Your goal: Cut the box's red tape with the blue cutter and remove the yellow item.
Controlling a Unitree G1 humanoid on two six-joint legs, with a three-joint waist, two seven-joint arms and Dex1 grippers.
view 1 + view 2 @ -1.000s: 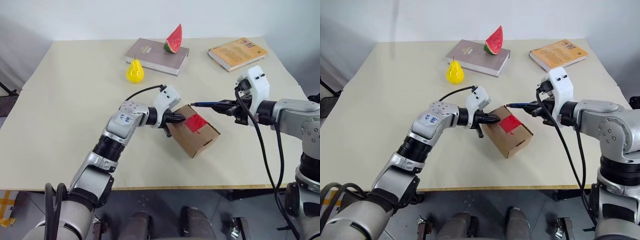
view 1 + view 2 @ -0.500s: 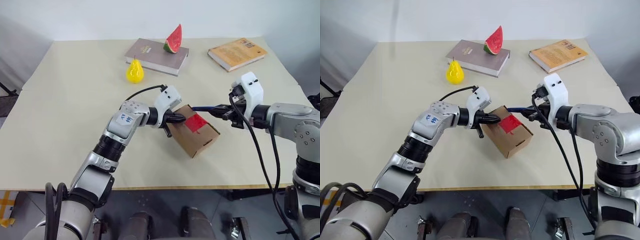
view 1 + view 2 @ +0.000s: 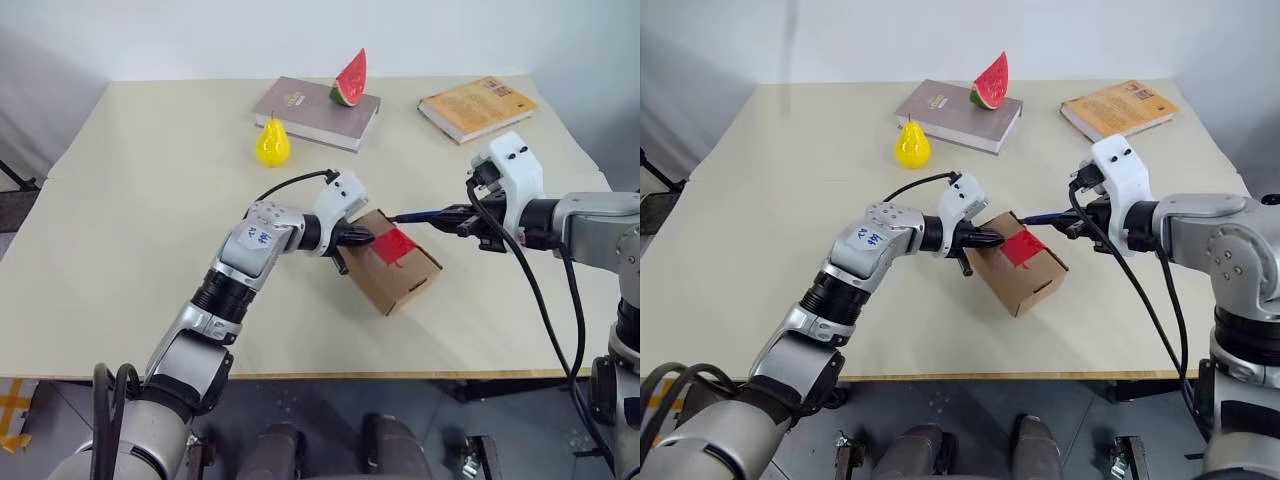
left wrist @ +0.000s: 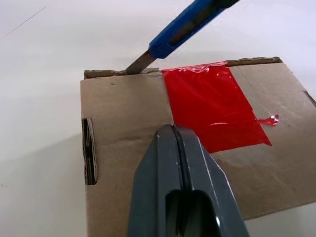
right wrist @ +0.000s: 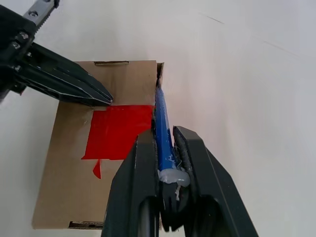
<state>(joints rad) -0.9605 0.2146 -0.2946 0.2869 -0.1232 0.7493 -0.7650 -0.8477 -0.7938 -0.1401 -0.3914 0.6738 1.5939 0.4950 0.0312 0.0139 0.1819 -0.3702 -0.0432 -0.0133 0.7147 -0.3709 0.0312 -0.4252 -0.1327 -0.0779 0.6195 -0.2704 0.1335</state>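
The left gripper (image 3: 366, 237) is pressing its two fingers, closed tight together with nothing between them, down on the lid of the box (image 3: 397, 272), their tips resting just beside the near edge of the red tape (image 3: 393, 245). The right gripper (image 3: 462, 213) is clamping the blue cutter (image 3: 425, 213) between its fingers, the tool reaching out ahead of them toward the left gripper. The cutter's dark blade is touching the box's far top edge, right at the corner of the tape, just beyond the left fingertips. The box is sitting closed on the table (image 3: 150, 220), tape unbroken across its seam. Well beyond both grippers, a yellow pear (image 3: 271, 143), a watermelon slice (image 3: 349, 79) on a grey book (image 3: 315, 110) and an orange book (image 3: 477, 105) are lying.
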